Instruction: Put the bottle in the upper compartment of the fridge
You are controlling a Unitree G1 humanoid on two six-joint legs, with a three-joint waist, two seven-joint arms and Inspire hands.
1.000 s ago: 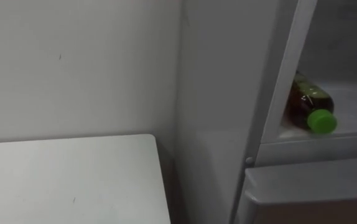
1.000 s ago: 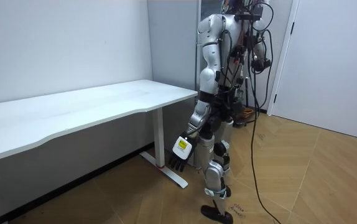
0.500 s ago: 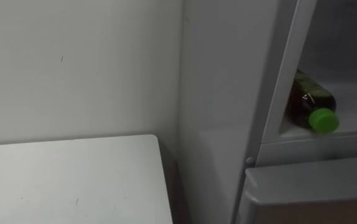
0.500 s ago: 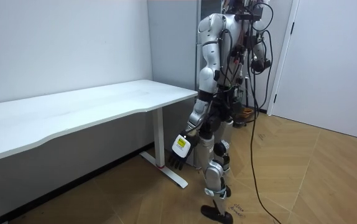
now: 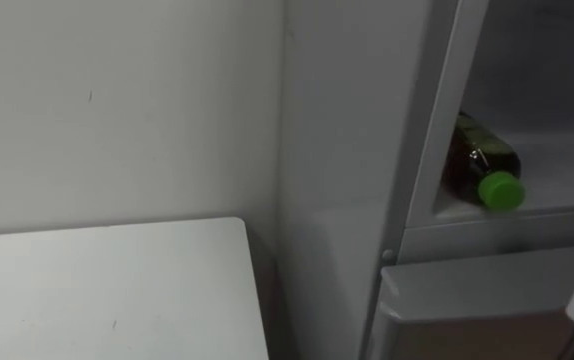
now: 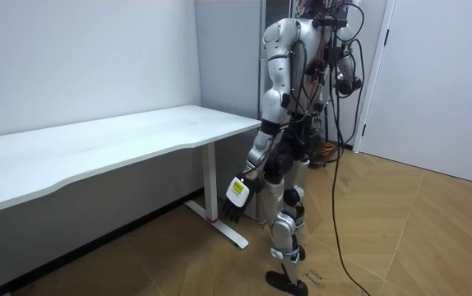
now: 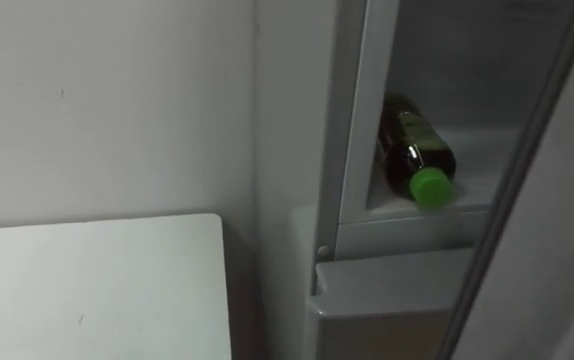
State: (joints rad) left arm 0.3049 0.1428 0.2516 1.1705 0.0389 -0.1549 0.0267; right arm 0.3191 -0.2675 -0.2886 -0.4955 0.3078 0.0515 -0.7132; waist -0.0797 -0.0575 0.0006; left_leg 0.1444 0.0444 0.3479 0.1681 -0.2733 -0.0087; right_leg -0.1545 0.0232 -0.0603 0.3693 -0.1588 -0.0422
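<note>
- The bottle [image 5: 482,165], dark with a green cap [image 5: 501,190], lies on its side on the shelf [image 5: 557,190] of the upper fridge compartment; the cap points outward, close to the shelf's front lip; no hand is on it, so the placing itself appears done.
- Lying flat, it rests on its own length and is unlikely to topple, though a round body so near the lip could roll or slide forward if jolted.
- The fridge [image 5: 337,150] stands just beside the end of a white table [image 5: 107,290], against a pale wall [image 5: 117,100]; the closed lower door [image 5: 467,300] sits right under the shelf.
- The upper door [image 7: 557,250] cuts across the right of the right eye view, open and angled toward the compartment; shutting it is probably what remains.
- In the room view the robot stands upright facing the fridge, at the table's end; its left hand [image 6: 236,199] hangs low beside the table leg, slack and empty, idle because nothing is left to carry.
- Its right hand [image 6: 345,82] is raised at the room view's right, toward the door side; whether it grips anything cannot be told.
</note>
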